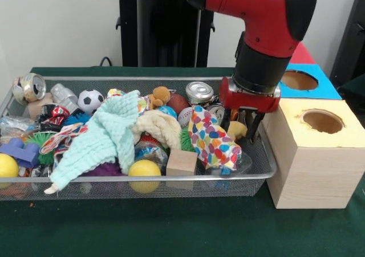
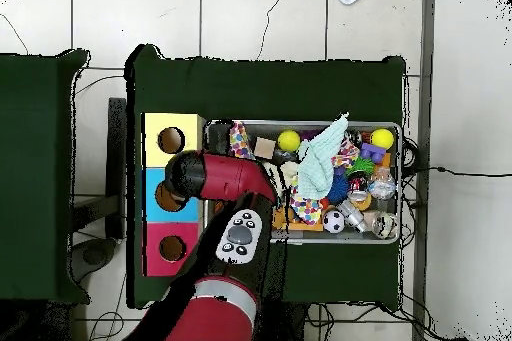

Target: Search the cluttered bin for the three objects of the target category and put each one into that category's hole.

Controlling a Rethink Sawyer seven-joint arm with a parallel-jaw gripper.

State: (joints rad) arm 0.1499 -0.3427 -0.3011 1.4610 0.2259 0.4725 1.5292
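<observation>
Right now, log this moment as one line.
gripper: open, down in mesh bin near yellow box | holding: nothing visible | yellow hole: empty

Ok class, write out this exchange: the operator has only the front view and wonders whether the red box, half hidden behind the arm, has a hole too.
Operator: Does the red box behind the arm have a hole?
Observer: Yes. Overhead, the red box shows a round hole in its top.
Operator: How are the boxes laid out?
Observer: The yellow box, blue box and red box form one straight row along the bin's short end.
Operator: Anything beyond them?
Observer: A second green table, standing apart from this one.
</observation>
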